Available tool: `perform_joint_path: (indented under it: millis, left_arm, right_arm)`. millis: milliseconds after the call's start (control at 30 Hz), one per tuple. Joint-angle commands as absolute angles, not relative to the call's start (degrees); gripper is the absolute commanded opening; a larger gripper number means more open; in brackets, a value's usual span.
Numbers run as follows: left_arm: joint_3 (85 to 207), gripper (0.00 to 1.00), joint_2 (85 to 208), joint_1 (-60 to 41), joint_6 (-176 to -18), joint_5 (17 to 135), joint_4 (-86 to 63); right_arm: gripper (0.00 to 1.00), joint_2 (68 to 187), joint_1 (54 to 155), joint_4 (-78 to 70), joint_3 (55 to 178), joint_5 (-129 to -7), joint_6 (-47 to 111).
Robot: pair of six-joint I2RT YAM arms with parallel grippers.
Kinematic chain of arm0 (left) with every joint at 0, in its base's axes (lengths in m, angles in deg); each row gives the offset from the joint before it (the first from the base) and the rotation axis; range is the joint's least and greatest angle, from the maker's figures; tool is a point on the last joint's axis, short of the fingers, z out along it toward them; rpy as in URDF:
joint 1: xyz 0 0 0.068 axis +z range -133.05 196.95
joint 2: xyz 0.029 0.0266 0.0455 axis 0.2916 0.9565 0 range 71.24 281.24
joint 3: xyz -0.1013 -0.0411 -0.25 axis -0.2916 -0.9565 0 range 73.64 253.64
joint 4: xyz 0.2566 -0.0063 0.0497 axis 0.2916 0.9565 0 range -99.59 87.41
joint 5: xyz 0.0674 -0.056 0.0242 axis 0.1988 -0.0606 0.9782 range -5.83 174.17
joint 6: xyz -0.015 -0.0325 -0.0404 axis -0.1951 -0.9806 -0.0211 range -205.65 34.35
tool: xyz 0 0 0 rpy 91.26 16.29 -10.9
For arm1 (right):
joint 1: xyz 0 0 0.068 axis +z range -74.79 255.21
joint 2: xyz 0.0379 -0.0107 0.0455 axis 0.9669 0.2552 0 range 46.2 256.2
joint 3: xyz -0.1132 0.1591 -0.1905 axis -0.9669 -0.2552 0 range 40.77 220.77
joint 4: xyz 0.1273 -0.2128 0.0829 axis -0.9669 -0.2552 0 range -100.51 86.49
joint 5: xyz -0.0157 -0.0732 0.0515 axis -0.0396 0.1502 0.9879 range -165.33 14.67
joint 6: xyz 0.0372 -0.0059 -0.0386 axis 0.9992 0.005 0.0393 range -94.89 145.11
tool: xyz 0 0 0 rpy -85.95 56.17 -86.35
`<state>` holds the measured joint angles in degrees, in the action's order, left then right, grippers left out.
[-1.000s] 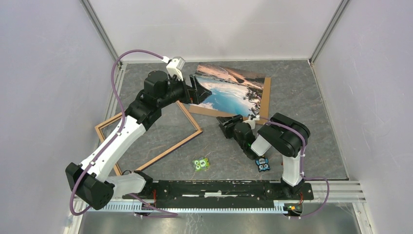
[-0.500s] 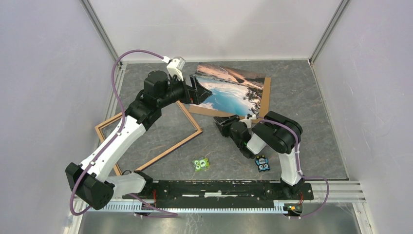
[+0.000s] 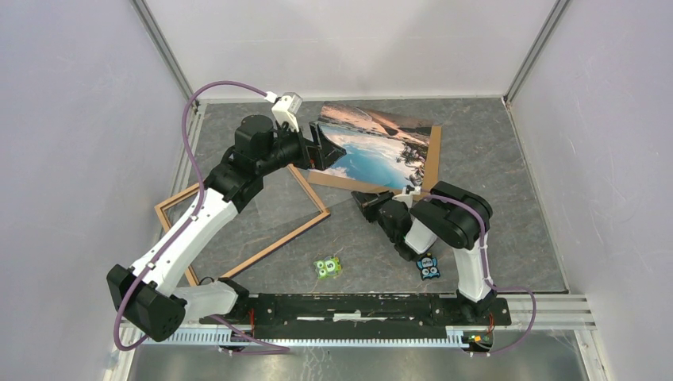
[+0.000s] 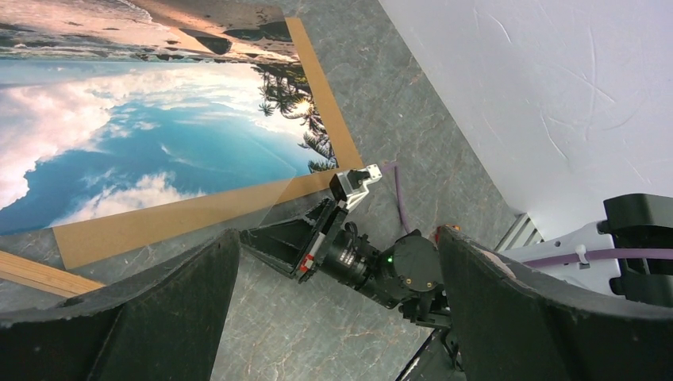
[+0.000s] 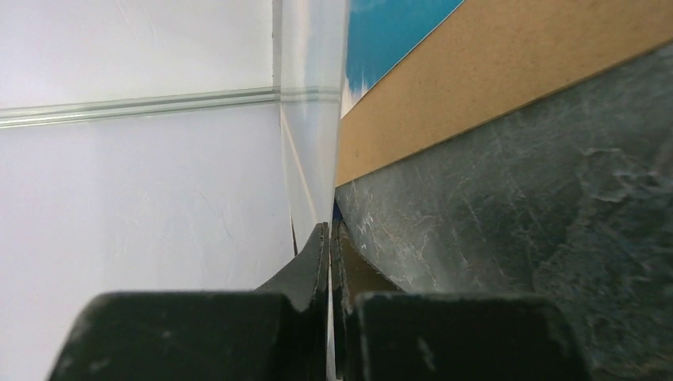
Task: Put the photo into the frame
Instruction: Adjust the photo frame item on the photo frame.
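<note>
Beside the photo (image 3: 379,147), our right gripper (image 5: 328,238) pinched a clear sheet (image 5: 313,143); our left gripper (image 3: 324,145) gaped. That thin hold might slip, nudging the photo.

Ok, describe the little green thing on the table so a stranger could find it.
Find the wooden frame lying left of centre. Between its right corner and the black mounting bar lies the small green card. The blue and black card further right is similar, but only this one is green.

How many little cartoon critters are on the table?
2. A green critter lies near the frame; a blue critter lies by the right arm. Arms may hide more.
</note>
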<state>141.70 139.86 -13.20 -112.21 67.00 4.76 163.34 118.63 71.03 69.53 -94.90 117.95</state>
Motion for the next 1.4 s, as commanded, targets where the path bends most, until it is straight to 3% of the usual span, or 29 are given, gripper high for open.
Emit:
perform_joint_path:
  millis: [0,467,667,967,1033,1100,1167,1267,1367]
  left_arm:
    - [141.4,0.99,139.4,-13.4,-114.8,65.5,1.9]
    - [140.9,0.99,139.3,-13.4,-115.0,65.5,1.3]
    - [140.9,0.99,139.5,-13.4,-114.7,65.5,1.4]
    - [140.9,0.99,139.7,-13.4,-114.6,65.5,1.4]
    - [140.9,0.99,139.8,-13.4,-114.6,65.5,1.4]
    - [140.9,0.99,139.8,-13.5,-114.6,65.5,1.4]
    - [140.9,0.99,139.7,-13.4,-114.6,65.5,1.4]
    - [140.9,0.99,139.6,-13.4,-114.4,65.6,1.3]
    - [141.0,0.99,139.3,-13.4,-114.4,65.6,1.4]
  right_arm:
    - [0.0,160.9,118.2,77.7,66.1,-94.5,114.8]
    - [0.03,154.6,122.4,72.6,61.9,-91.8,102.7]
    - [0.06,153.0,123.6,63.3,65.5,-85.9,93.4]
    - [0.0,153.9,124.5,56.8,72.1,-76.9,80.2]
    - [0.11,154.5,124.5,55.9,73.3,-74.7,78.9]
    - [0.34,154.0,124.5,53.5,73.6,-73.0,77.8]
    - [0.48,152.1,124.4,48.8,73.8,-73.6,76.0]
    - [0.62,147.8,123.9,39.8,73.9,-74.4,71.3]
    - [0.68,143.4,121.5,30.7,73.3,-73.1,65.4]
